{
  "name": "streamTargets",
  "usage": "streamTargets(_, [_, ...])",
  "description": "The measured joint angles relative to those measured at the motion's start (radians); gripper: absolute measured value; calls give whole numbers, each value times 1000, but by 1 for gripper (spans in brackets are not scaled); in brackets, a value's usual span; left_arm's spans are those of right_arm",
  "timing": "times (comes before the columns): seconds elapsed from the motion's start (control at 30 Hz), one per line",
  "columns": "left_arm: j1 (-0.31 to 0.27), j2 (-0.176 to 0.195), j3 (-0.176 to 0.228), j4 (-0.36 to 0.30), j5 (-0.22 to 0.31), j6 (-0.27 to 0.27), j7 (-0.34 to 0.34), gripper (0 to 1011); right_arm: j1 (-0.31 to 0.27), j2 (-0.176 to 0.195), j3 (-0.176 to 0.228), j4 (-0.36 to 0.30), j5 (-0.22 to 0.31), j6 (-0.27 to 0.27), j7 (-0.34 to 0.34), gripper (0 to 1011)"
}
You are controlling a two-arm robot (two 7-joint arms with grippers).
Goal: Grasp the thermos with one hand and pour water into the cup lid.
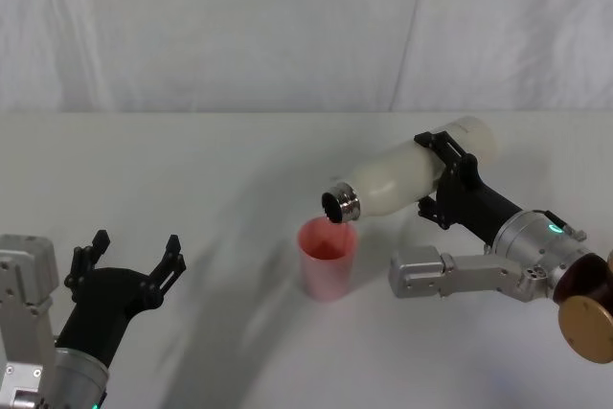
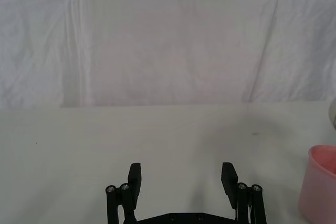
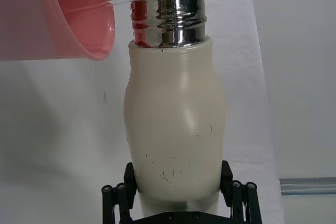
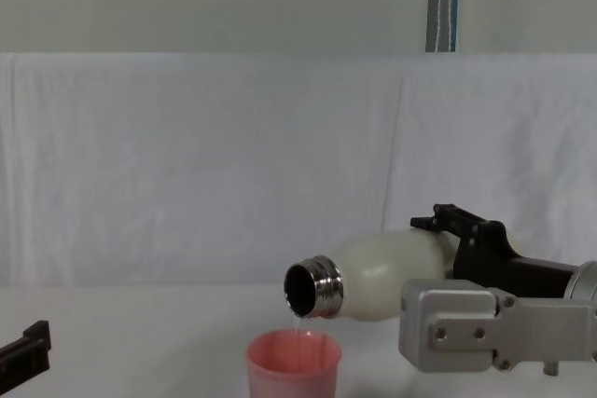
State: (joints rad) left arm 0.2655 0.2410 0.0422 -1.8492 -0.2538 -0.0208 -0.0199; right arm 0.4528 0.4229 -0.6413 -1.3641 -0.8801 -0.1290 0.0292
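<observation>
My right gripper point(image 1: 448, 182) is clamped around the lower body of the thermos point(image 1: 412, 177), holding it tipped nearly flat, its steel neck just above the pink cup lid on the white table point(image 1: 192, 170). A thin stream of water falls into the cup lid. My left gripper point(image 1: 134, 259) hovers spread wide and empty, well apart to the left.

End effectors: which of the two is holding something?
The right end effector, clamped around the tilted thermos above the cup lid. The left end effector hangs open, holding nothing, at the table's left.
</observation>
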Motion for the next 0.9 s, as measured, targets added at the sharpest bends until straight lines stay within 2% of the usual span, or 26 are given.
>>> streamTargets(0.67, [0, 0, 0, 0, 0, 0, 0, 1001, -2, 2, 1, -2, 1, 0, 0, 956])
streamTargets(0.9, [0, 0, 0, 0, 0, 0, 0, 1001, -9, -4, 20, -10, 50, -15, 18, 956])
